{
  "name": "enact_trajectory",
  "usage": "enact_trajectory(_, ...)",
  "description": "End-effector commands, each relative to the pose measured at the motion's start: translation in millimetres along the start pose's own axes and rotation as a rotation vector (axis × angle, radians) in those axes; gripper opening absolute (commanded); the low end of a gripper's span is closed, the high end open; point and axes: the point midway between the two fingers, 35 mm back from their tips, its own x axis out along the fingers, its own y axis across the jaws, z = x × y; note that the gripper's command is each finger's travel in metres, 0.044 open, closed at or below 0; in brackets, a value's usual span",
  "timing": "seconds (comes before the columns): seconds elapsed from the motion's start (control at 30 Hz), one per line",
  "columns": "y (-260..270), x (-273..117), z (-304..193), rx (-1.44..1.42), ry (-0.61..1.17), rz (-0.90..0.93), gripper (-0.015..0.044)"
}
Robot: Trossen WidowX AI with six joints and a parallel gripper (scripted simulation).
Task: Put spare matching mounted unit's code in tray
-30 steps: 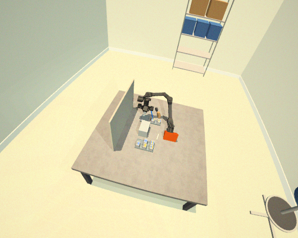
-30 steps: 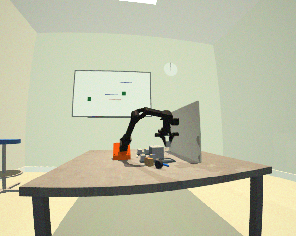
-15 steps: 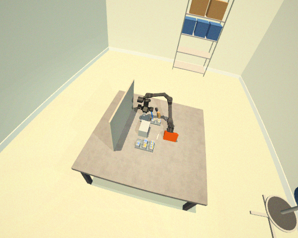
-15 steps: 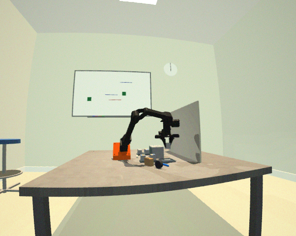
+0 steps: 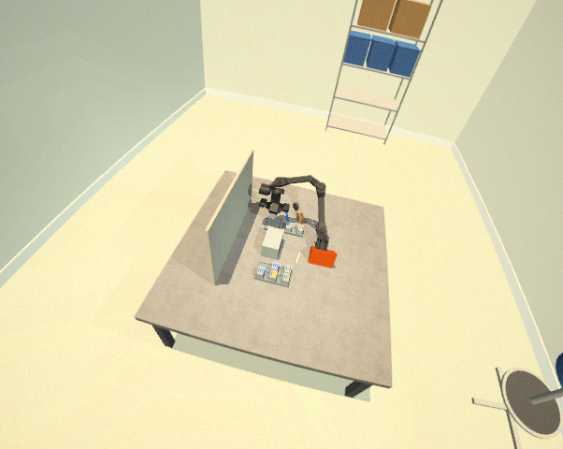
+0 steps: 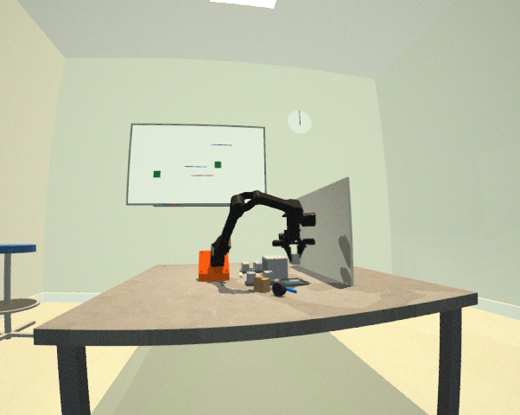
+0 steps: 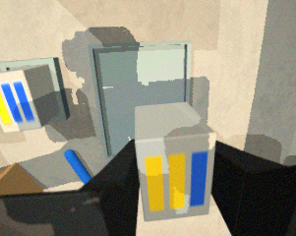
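My gripper is shut on a grey block with two yellow stripes and one blue stripe on the face toward the wrist camera. The held block is upright above the table, near the flat grey tray. The tray looks empty in the wrist view; the block hides its near right part. A small rack beside the tray holds a block striped yellow, blue, blue. A larger rack holds several striped blocks. I cannot tell which unit is the mounted one; its back code is not readable.
A large grey box stands between the racks. A tall upright panel stands close beside the gripper. A brown block, a dark round thing and a blue stick lie near the tray.
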Motion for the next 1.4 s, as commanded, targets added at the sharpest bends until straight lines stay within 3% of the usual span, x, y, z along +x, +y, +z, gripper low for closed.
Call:
enact_trajectory(0.0, 0, 3, 1, -0.002, -0.005, -0.002, 0.0000)
enact_trajectory(1.37, 2, 37, 0, 0.002, -0.007, 0.003, 0.0000)
